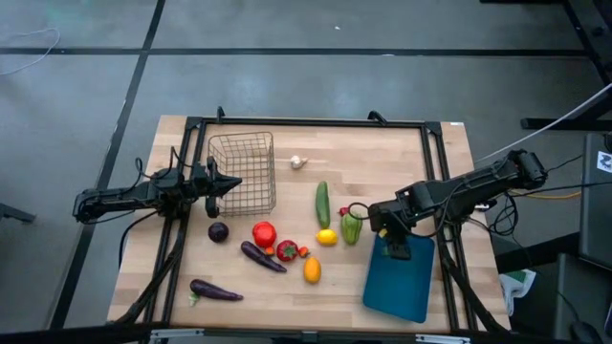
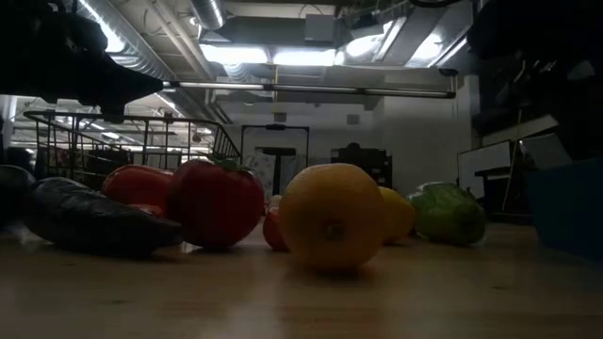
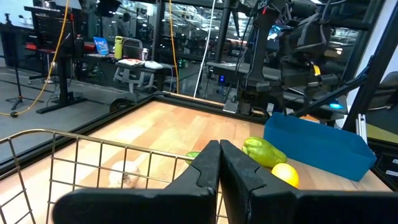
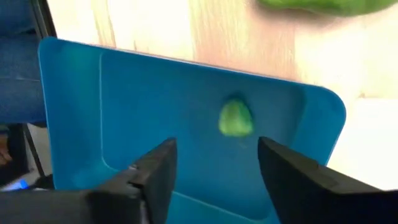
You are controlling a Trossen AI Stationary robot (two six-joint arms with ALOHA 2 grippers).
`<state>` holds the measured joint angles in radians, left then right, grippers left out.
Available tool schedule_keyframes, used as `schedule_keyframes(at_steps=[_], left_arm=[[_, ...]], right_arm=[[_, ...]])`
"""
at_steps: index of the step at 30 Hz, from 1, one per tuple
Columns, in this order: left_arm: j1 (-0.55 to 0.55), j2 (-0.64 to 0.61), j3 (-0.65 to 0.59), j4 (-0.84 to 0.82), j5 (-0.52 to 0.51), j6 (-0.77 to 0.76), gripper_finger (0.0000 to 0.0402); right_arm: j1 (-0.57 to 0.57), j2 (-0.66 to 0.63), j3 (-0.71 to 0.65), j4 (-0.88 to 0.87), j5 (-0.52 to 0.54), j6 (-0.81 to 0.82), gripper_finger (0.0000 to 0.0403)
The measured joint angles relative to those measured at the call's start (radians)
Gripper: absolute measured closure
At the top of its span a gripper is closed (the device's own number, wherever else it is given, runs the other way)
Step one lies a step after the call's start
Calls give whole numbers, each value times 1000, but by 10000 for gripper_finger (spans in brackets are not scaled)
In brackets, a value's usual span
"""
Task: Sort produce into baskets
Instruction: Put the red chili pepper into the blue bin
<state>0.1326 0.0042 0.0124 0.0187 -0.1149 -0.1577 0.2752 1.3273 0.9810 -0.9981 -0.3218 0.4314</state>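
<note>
- Right gripper [image 4: 214,168]: it hangs over the teal tray [image 1: 400,282] near the table's right edge with its jaws parted and nothing between them. A small green piece [image 4: 236,118] lies on the tray floor just ahead of the fingers. What kind of produce it is cannot be told.
- Risk, roll-out: the tray looks deep, and the green piece looks round. A nudge from a finger on withdrawal is unlikely to push it over the high rim.
- Risk, tray shift: the tray lies loose on the wood. A fingertip catching its wall may drag it towards the table edge.
- Left gripper [image 3: 219,171]: its fingers are pressed together on nothing, and it waits beside the wire basket [image 1: 242,172] on the left. If it advances so, it may strike the mesh and slide the basket.
- Remaining produce: cucumber [image 1: 323,204], green pepper [image 1: 352,227], lemon [image 1: 327,237], orange [image 1: 312,269], tomato [image 1: 264,232], strawberry-like red piece [image 1: 287,251], three purple eggplants [image 1: 262,256] and garlic [image 1: 298,161] lie on the table between basket and tray.
- Risk, crowding: the pepper, lemon and cucumber lie close together. A descent on one may knock a neighbour away.
- Risk, mis-sorting: nothing visible tells which container takes which kind.
</note>
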Motion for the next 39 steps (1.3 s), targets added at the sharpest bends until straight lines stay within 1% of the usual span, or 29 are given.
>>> schedule_keyframes(at_steps=[3,7,13,21,23,26,29,33,39], left_arm=[[0,0,0,0,0,0,396],[0,0,0,0,0,0,396],[0,0,0,0,0,0,396],[0,0,0,0,0,0,396],[0,0,0,0,0,0,396],[0,0,0,0,0,0,396],[0,0,0,0,0,0,396],[0,0,0,0,0,0,396],[0,1,0,0,0,0,396]], right_arm=[[-1,0,0,1,0,48,150],[-1,0,0,20,0,106,136],[-1,0,0,75,0,114,133],[-1,0,0,89,3,114,132],[-1,1,0,120,29,125,132],[-4,5,0,198,110,224,133],[-30,10,0,265,167,312,132],[-80,25,-1,310,236,355,132],[-150,94,0,318,237,357,132]])
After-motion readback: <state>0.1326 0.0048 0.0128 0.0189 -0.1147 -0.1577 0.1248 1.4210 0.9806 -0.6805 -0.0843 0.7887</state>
